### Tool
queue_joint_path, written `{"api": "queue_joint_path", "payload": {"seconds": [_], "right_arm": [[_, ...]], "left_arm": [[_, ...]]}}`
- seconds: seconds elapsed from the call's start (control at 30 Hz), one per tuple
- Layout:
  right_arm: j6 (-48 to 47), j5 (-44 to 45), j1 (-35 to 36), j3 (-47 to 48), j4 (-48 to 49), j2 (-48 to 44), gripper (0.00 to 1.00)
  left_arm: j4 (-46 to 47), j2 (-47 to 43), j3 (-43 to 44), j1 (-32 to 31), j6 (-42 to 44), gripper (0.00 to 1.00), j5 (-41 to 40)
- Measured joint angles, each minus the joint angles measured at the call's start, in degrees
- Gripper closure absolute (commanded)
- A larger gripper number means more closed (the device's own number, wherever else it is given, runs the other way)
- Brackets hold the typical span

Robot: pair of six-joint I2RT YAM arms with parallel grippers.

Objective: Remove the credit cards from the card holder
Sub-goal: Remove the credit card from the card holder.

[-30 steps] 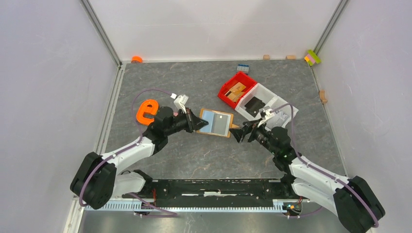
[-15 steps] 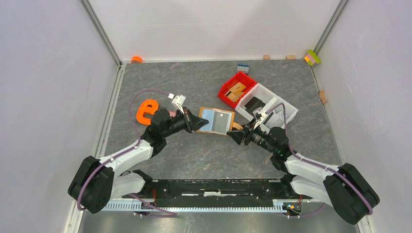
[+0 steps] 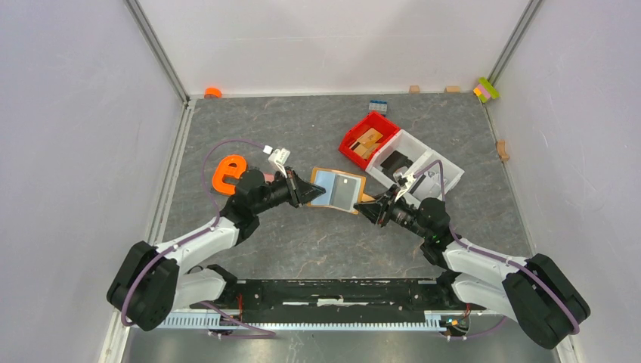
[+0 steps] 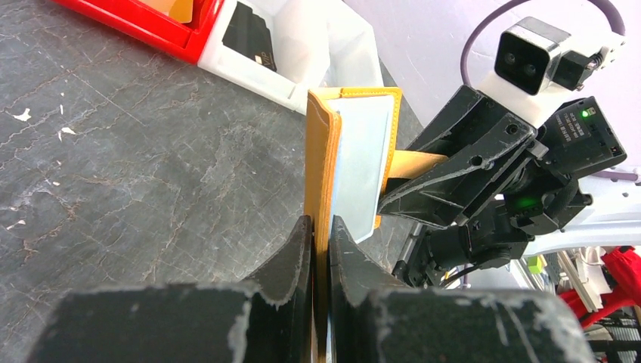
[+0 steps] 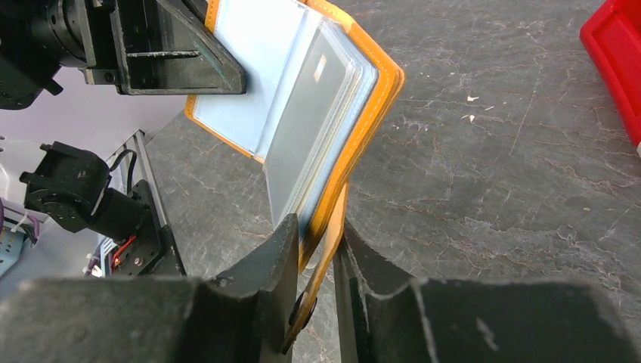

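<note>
- The holder point(image 3: 338, 190) is above mid-table point(image 3: 302, 128), held partly folded between the two grippers, with its blue-grey lining facing up in the top view.
- The left gripper point(image 3: 314, 193) pinches the holder's left edge. In its wrist view both fingers point(image 4: 295, 257) press on the orange cover with no gap between finger and cover.
- The right gripper point(image 3: 367, 205) is at the holder's right edge, nipped on the orange strap point(image 4: 412, 162) that sticks out from the cover. In its wrist view the fingers point(image 5: 264, 280) lie narrow, one on each side of the strap, and a snap stud shows low between them.
- The holder is lifted clear of the table.
- A grey card point(image 5: 311, 113) sits in a clear sleeve on the holder's right half, fully inside it, with a small pale mark near one end.
- More clear sleeves are stacked behind that one. What they hold cannot be told.
- A white bin point(image 3: 450, 172) stands just beyond the right gripper, touching a red bin point(image 3: 348, 147) on its left.
- A dark card point(image 3: 394, 160) lies flat in the white bin, apart from the holder.
- The red bin holds tan pieces point(image 3: 369, 139).
- An orange "e" point(image 3: 229, 172) lies left of the left gripper, near the arm's cable and apart from the holder.
- An orange ring point(image 3: 213, 92) sits in the far left corner.
- Small tan blocks point(image 3: 414, 88) lie along the back wall.
</note>
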Motion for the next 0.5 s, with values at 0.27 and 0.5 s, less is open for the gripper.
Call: {"api": "queue_joint_path", "payload": {"seconds": [0.27,0.5], "right_arm": [[-0.1,-0.3,0.0,0.0,-0.1,0.0,0.60],[-0.1,-0.3,0.0,0.5,-0.6,0.3,0.59]], "left_arm": [[0.5,1.4,0.0,0.0,-0.4,0.97,1.4],[1.7,2.9,0.0,-0.1,-1.0,0.97,3.0]]}}
